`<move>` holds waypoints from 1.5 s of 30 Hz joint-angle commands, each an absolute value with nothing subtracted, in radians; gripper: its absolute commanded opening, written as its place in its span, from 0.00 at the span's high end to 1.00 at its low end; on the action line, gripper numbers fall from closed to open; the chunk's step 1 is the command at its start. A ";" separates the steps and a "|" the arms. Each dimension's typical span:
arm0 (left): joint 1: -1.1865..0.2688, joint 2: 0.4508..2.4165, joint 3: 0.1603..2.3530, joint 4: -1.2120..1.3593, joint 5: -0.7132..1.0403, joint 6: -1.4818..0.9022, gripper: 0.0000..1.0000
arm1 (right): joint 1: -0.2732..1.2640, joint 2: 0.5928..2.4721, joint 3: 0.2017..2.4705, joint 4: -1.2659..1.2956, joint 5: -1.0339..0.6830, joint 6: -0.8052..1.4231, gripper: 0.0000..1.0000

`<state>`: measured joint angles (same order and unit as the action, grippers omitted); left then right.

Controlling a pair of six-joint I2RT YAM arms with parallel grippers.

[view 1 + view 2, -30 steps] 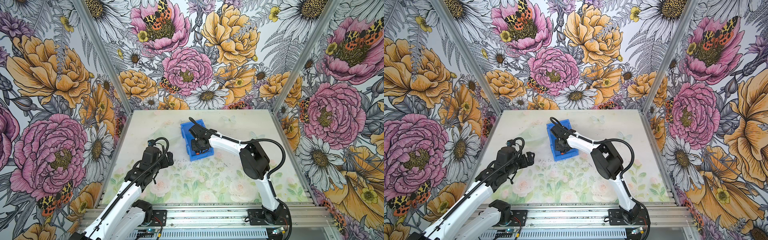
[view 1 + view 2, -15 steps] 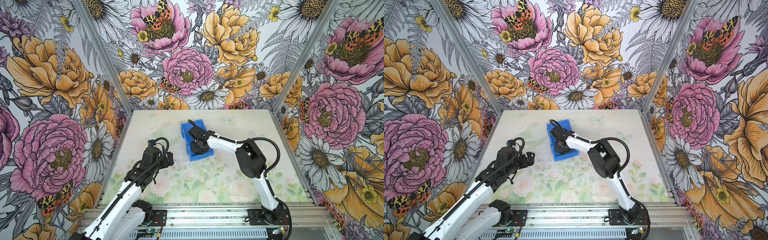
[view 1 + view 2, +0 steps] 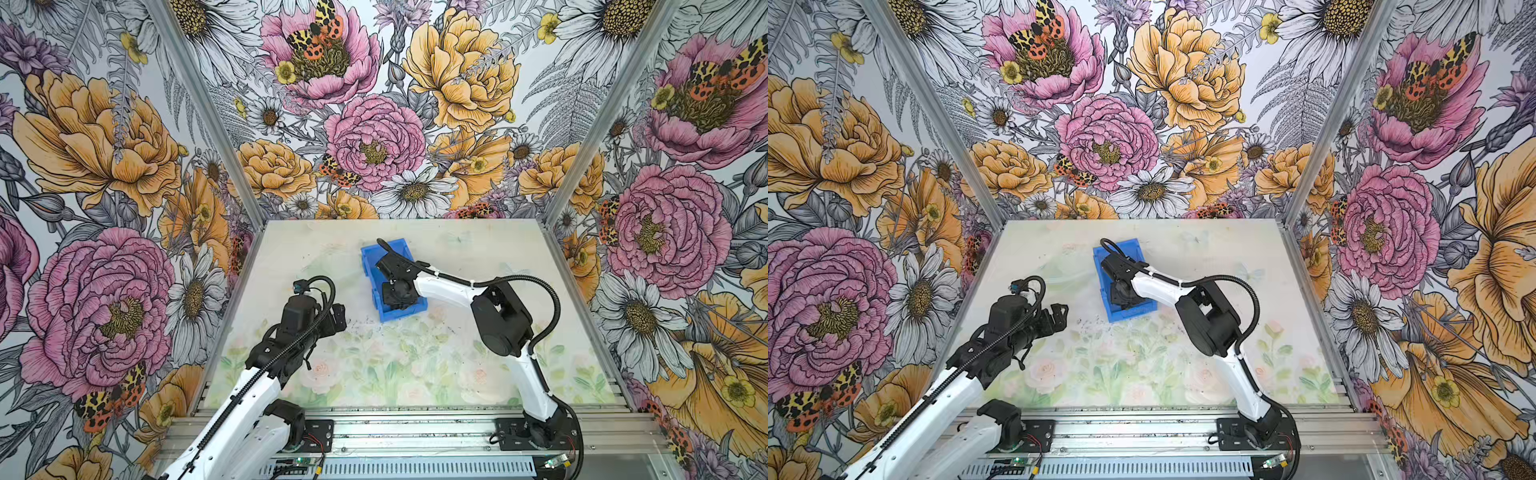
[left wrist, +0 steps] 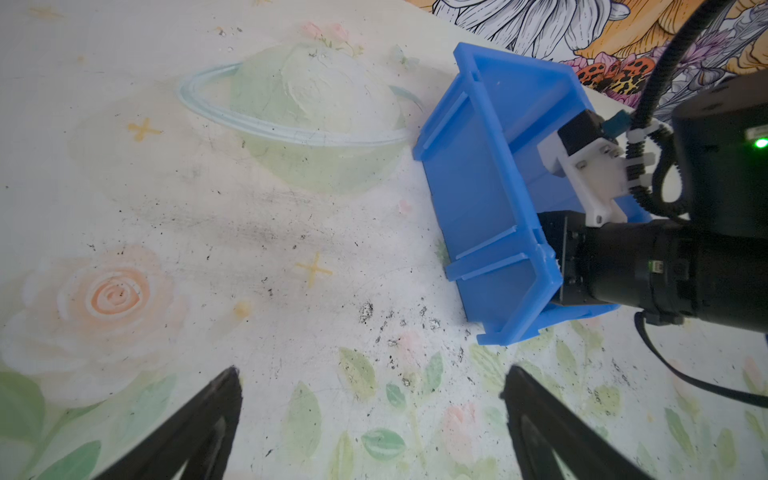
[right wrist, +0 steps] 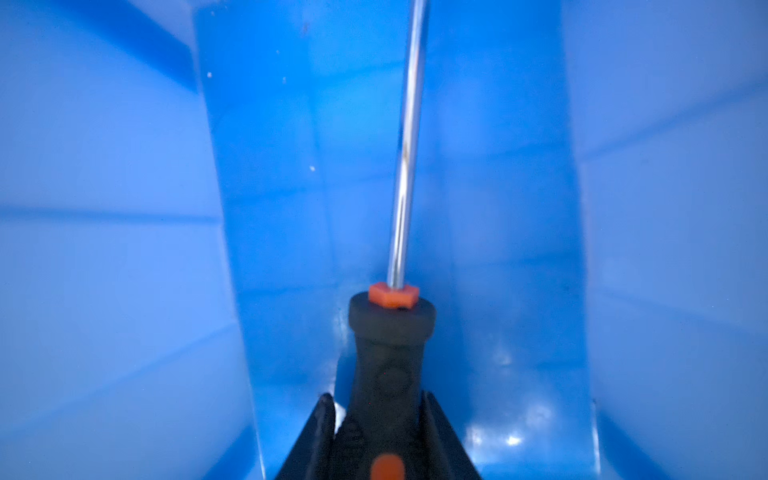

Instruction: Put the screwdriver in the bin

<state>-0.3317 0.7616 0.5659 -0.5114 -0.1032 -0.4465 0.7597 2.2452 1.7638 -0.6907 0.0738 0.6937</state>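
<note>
A bright blue plastic bin (image 3: 369,258) (image 3: 1100,258) sits near the middle of a pale, flower-printed surface (image 3: 415,374), a little toward the back wall in both top views. The walls around the surface carry large pink, orange and white flowers.

The right arm reaches across from the right and dips into the open top of the bin. Its black wrist covers much of the inside of the bin from above.

The right wrist view looks along the inside of the bin, with blue walls on both sides. The screwdriver (image 5: 390,332) is inside the bin. Its black handle, with an orange collar, lies between the two fingers of the right pincer (image 5: 376,397). Its thin shiny shaft points straight away from the pincer, over the bin's floor. The fingers sit close on either side of the handle. A thin sliver of blue shows between one finger and the handle, so I cannot tell whether the pincer is clenched on it or has let go.

The left arm hovers over bare surface to the left of the bin and apart from it. The left pincer (image 4: 372,374) is released, its two dark fingers spread wide with nothing between them.
</note>
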 commanded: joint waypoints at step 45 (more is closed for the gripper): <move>-0.196 0.291 0.334 -0.395 -0.453 -0.148 0.01 | 0.375 0.761 0.621 -0.569 0.731 0.472 0.00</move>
<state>-0.2043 0.3191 0.3824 -0.4442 -0.4767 -0.3042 0.3916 0.7898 0.6754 -0.6445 0.6170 0.5255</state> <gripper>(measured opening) 0.986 0.995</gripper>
